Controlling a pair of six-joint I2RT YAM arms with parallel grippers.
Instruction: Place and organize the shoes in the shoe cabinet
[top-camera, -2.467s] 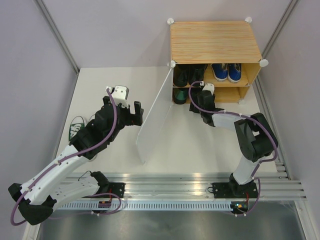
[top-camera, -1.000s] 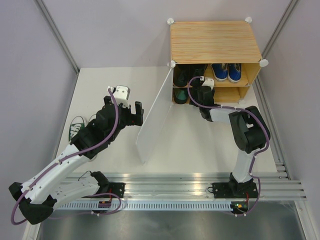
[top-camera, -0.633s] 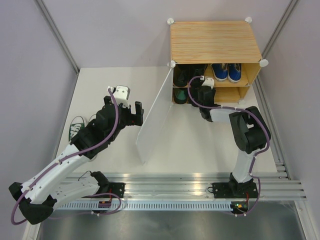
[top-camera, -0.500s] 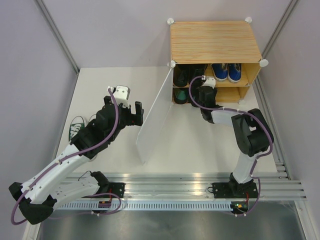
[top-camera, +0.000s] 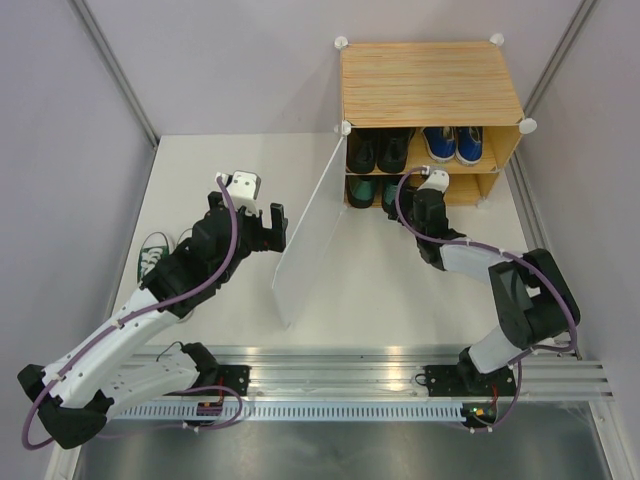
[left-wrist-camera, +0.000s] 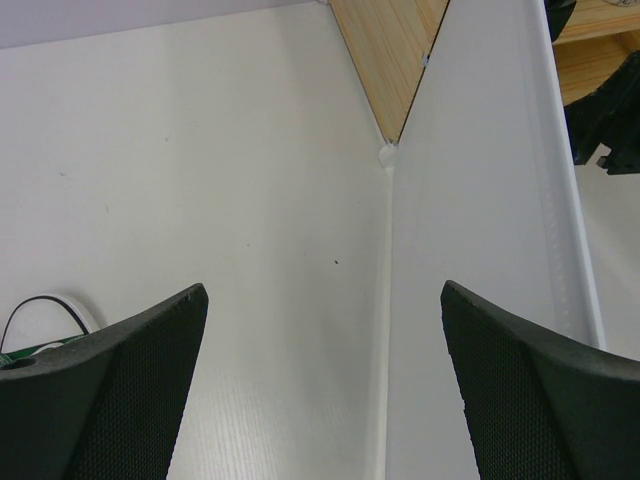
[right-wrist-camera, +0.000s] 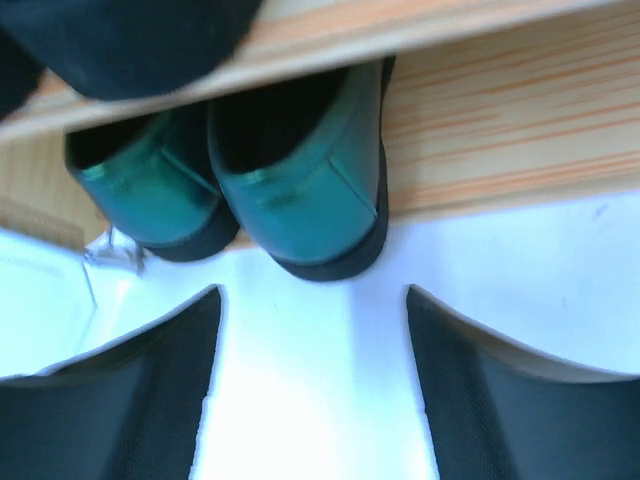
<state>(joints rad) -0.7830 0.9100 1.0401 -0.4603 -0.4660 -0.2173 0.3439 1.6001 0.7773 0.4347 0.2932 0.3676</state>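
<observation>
The shoe cabinet (top-camera: 430, 85) stands at the back with its white door (top-camera: 310, 230) swung open. Black dress shoes (top-camera: 378, 150) and blue sneakers (top-camera: 452, 143) sit on the upper shelf. The dark green shoes (right-wrist-camera: 300, 200) rest side by side at the left of the lower shelf, heels poking out. My right gripper (right-wrist-camera: 312, 370) hovers open just in front of them, holding nothing. My left gripper (left-wrist-camera: 325, 400) is open beside the door panel (left-wrist-camera: 490, 250). A green white-toed sneaker (top-camera: 152, 255) lies on the table, partly under my left arm.
Grey walls close in the white table (top-camera: 400, 290) on both sides. The open door divides the table between my two arms. The right half of the lower shelf (right-wrist-camera: 500, 130) is bare wood.
My right gripper has drawn back out of the lower shelf and shifted right, jaws open, with the dark green shoes left on the shelf. The left arm has not moved.
</observation>
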